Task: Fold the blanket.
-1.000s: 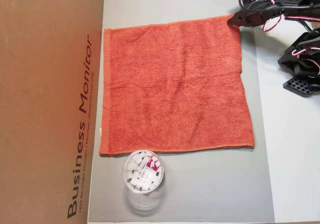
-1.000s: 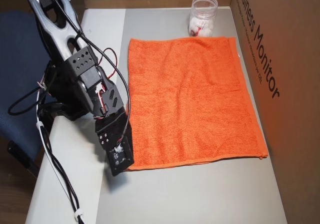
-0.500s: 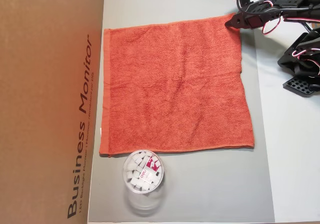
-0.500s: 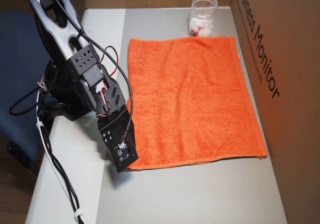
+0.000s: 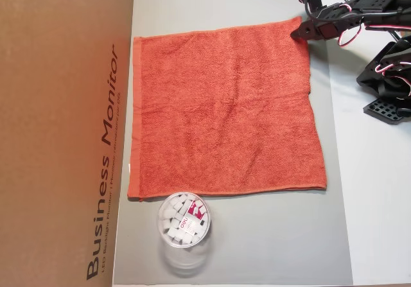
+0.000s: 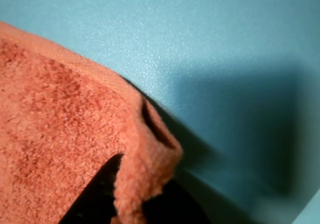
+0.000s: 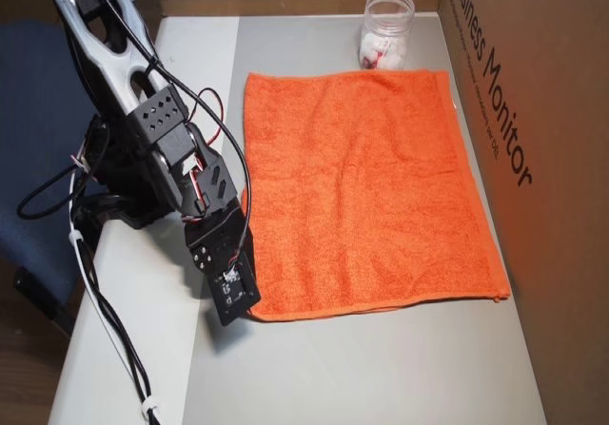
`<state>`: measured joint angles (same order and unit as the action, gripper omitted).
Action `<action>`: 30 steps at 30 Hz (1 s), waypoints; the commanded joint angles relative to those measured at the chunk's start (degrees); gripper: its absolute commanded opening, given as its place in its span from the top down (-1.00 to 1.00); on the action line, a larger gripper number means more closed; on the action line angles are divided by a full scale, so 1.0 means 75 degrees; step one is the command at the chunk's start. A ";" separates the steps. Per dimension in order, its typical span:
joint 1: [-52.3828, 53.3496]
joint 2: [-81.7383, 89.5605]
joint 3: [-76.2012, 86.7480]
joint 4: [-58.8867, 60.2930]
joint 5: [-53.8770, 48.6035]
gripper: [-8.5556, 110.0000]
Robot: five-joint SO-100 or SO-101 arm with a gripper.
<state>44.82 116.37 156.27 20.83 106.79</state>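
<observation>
Blanket [image 5: 225, 110] flat on desk [image 5: 257, 235]; claw [image 5: 299, 31] pinched on its corner, corner bunched and slightly raised in wrist view

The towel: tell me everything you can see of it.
The towel is orange-red terry cloth, roughly square, with hemmed edges and a flat woven band along the side next to the cardboard box. It lies spread flat and unfolded on the grey mat. A clear tub sits against one edge. The gripper is at one corner; in the wrist view that corner is bunched and lifted off the mat, apparently pinched between the dark fingers.
</observation>
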 commanded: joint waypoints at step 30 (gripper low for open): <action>-0.0305 0.0176 -0.2438 0.0000 -0.1793 0.86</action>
<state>44.12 116.02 141.59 21.80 93.96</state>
